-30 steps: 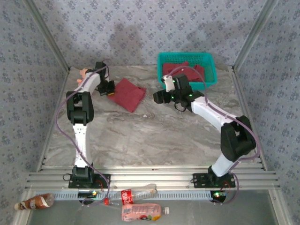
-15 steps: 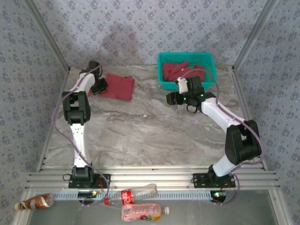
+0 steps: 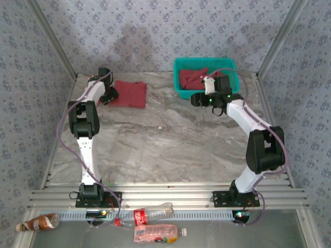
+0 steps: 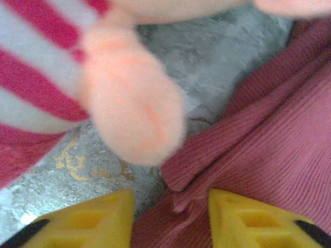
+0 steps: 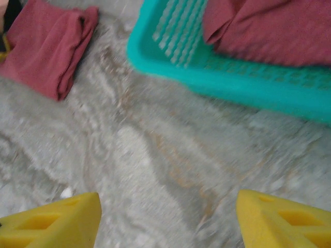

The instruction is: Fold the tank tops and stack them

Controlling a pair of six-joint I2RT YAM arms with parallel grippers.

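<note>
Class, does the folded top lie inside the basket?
No, the folded top lies on the bare table, well left of the basket.

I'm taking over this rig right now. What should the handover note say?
Left gripper: open, over the edge of the folded tank top, doll beside it.
Right gripper: open, empty, above the table in front of the basket.
Done: one top folded, back left of the table.
To do: crumpled tops in the basket to fold and stack.
</note>
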